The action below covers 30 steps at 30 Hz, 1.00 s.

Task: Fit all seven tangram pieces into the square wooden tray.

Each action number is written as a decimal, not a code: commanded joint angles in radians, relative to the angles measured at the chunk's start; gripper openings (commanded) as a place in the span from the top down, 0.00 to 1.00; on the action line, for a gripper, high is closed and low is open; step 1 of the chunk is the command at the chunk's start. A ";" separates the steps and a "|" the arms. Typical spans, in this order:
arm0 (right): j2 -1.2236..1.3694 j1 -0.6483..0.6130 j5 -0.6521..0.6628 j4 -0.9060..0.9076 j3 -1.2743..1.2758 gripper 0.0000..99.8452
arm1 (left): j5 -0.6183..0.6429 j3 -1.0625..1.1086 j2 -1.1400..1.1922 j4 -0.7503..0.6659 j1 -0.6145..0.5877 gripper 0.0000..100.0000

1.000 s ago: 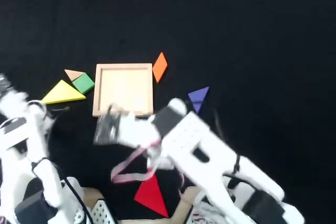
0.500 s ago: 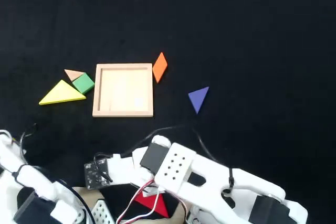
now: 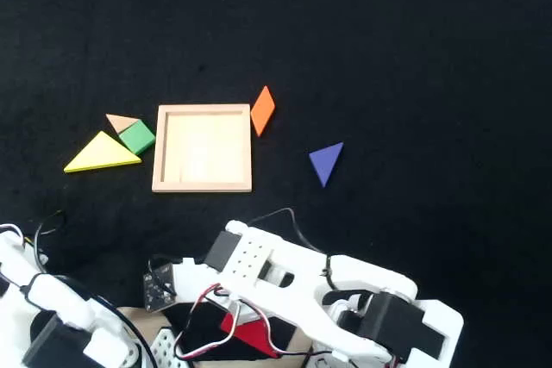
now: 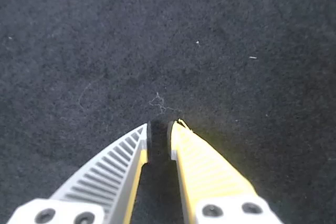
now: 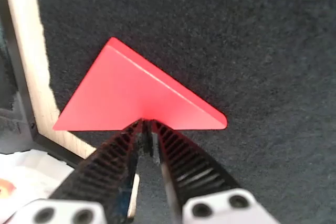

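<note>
Since the right arm has come down and a little nearer from just in front of the empty tray (image 3: 202,110), its clenched fingers (image 5: 178,163) now meet the long side of the red triangle (image 5: 137,95), suggesting that piece goes first, while the left fingers (image 4: 205,174) stay slightly open, empty.

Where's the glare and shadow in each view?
High view: light washes the floor of the wooden tray pale; the black cloth shows no clear shadows. Right wrist view: the red triangle is evenly lit, with a bright line along one edge. Left wrist view: soft shadow on the cloth beside the left gripper.
</note>
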 commanded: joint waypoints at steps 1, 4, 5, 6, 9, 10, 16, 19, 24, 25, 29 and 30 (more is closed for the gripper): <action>0.008 0.011 0.025 -0.040 -0.039 0.99 | -0.009 -0.004 -0.015 0.005 -0.005 0.91; 0.008 0.072 0.064 -0.068 -0.051 0.99 | -0.009 -0.001 -0.015 0.005 -0.004 0.91; 0.008 0.098 0.074 -0.078 -0.064 0.99 | -0.009 -0.001 -0.015 0.005 -0.004 0.91; 0.010 0.126 0.078 -0.086 -0.077 0.99 | -0.009 -0.001 -0.015 0.005 -0.004 0.91; 0.010 0.209 0.106 -0.097 -0.124 0.99 | -0.009 -0.001 -0.015 0.005 -0.004 0.91; 0.010 0.232 0.120 -0.097 -0.137 0.99 | -0.009 -0.001 -0.015 0.005 -0.004 0.91; 0.010 0.400 0.175 -0.114 -0.257 0.99 | -0.009 -0.001 -0.015 0.005 -0.004 0.91; 0.002 0.416 0.173 -0.049 -0.291 0.99 | -0.009 0.001 -0.015 0.005 0.008 0.91; -0.036 0.170 0.163 0.166 -0.292 0.99 | -0.009 0.001 -0.015 0.005 0.013 0.91; -0.048 0.124 0.144 0.169 -0.277 0.99 | -0.009 0.001 -0.015 0.005 0.012 0.91; -0.053 0.049 0.103 0.072 -0.183 0.99 | -0.009 0.001 -0.015 0.005 0.005 0.91; -0.039 0.049 0.097 0.034 -0.157 0.99 | -0.009 0.001 -0.015 0.005 0.005 0.91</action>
